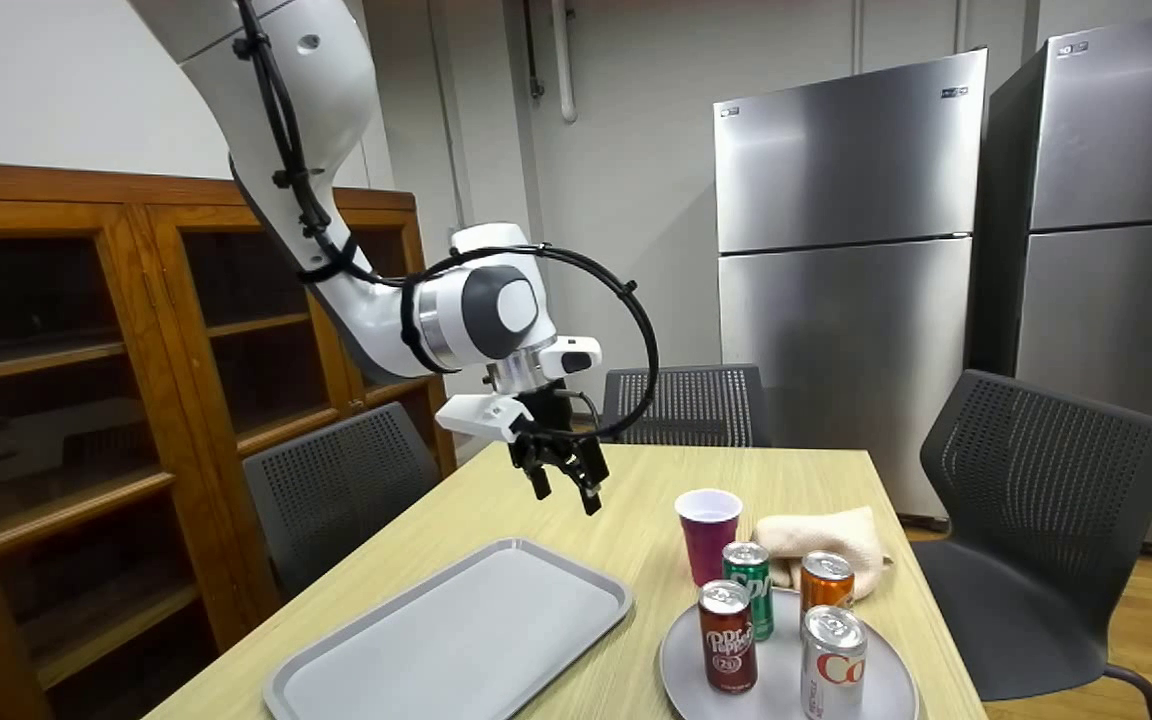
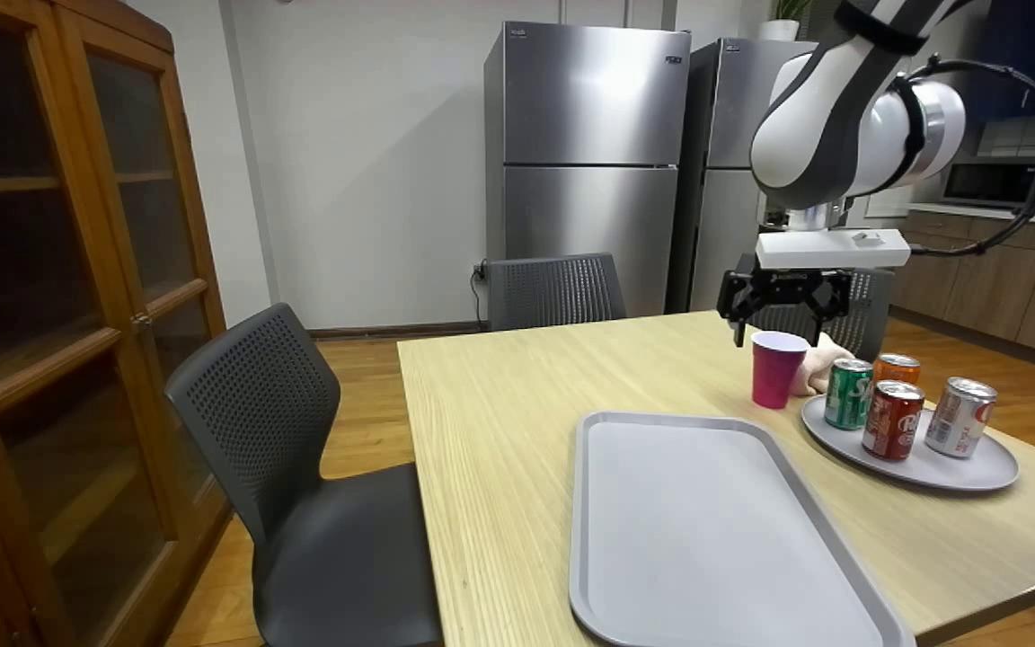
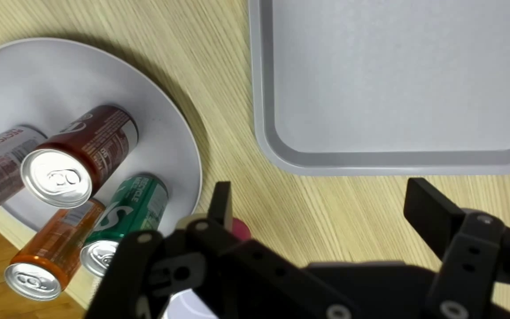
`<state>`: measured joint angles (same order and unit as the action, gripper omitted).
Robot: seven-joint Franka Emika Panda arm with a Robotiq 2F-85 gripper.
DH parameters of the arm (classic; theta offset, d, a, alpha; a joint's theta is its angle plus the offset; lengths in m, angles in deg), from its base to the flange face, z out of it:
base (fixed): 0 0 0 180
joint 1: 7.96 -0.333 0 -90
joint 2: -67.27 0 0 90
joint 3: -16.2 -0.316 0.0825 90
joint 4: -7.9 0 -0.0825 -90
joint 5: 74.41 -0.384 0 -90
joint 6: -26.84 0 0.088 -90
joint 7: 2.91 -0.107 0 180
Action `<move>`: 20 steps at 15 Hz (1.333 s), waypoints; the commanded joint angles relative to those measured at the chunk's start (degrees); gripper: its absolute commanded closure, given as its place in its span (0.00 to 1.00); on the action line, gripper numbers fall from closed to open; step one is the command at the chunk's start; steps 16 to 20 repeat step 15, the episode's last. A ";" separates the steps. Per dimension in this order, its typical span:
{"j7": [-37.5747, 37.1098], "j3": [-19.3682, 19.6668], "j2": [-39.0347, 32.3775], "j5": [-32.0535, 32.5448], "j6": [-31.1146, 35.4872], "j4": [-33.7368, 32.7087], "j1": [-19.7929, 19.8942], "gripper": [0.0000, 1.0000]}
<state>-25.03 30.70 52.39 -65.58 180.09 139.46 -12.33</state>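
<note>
Gripper (image 1: 567, 491), black, two-fingered; fingers spread wide, nothing between them; hung above the table (image 2: 499, 449), touching no object; nearest item, so far as can be judged, the purple cup (image 1: 708, 548).

Purple cup, pale inside; upright on the table, mouth up, just beside the round plate (image 3: 60, 66); partly hidden by a finger in the wrist view; cream cloth (image 1: 826, 538) next to it, contact between the two not discernible.

Round plate, grey; bearing four cans, each standing on its base: Dr Pepper can (image 1: 728, 640), green can (image 1: 759, 590), orange can (image 1: 826, 582), silver can (image 1: 833, 660).

Rectangular tray (image 1: 456, 640), grey, rim raised; flat on the table, apart from the plate.

Progress, by judgement: no grasp made; no item lifted; cup, cans and cloth all resting on their own supports; stage shown is one of free reach, without contact; gripping, lifting and setting down all undone.

Surroundings: dark chair (image 2: 257, 422) beside the table; steel refrigerator (image 1: 841, 310) near the wall; wooden cabinet (image 1: 136, 290) with glazed doors.
</note>
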 commanded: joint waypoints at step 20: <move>-2.40 -1.84 2.30 4.36 -0.14 2.68 0.99 0.00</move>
